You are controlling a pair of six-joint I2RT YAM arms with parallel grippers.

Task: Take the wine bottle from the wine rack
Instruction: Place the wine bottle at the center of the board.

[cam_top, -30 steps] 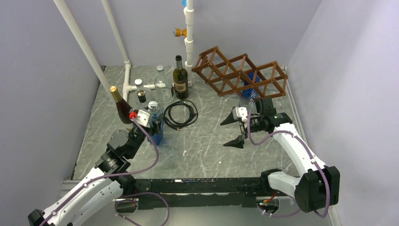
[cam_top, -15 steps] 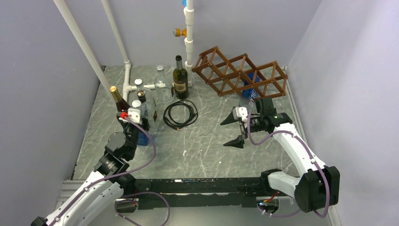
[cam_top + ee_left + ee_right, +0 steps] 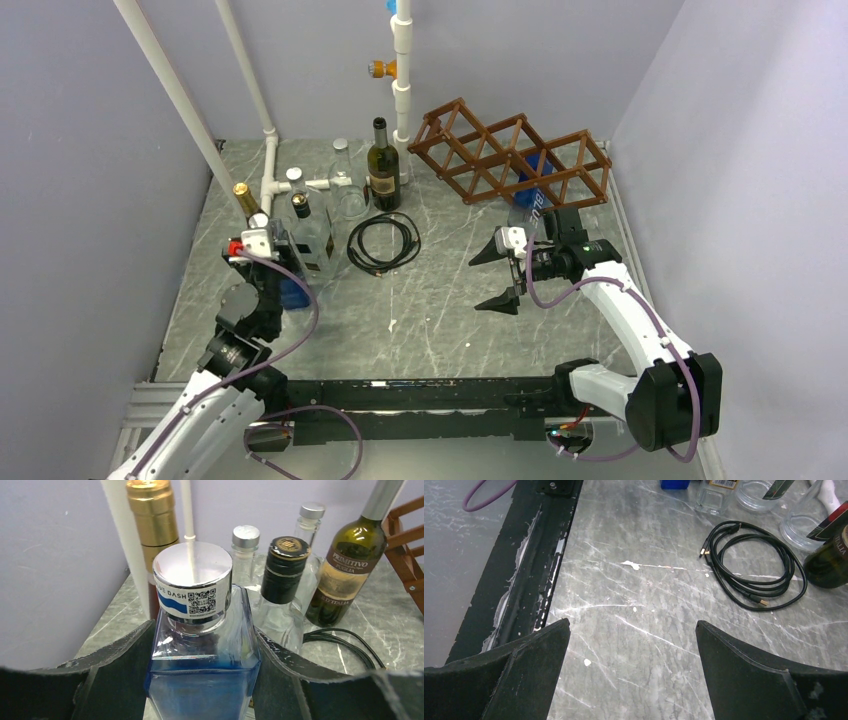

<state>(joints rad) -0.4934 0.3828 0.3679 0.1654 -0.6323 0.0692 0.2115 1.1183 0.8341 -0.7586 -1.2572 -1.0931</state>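
Left hand [image 3: 202,630] clamps the blue bottle [image 3: 202,672], base cut off; right hand [image 3: 633,622] gapes wide.

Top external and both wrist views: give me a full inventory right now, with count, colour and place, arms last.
wine rack: one, brown wood, far right of the table
racked bottle: one, clear and blue, lying in a lower rack cell
blue bottle: one, silver cap, left side, gripped
green wine bottle: one, upright, back centre
gold-topped bottle: one, dark, back left
black-capped bottle: one, clear, back left
silver-capped bottles: two, clear, back left
cable: one, black, coiled mid-table
pipes: several, white, back and left
table: one, grey marble
left gripper: closed on the blue bottle
right gripper: open, above bare table
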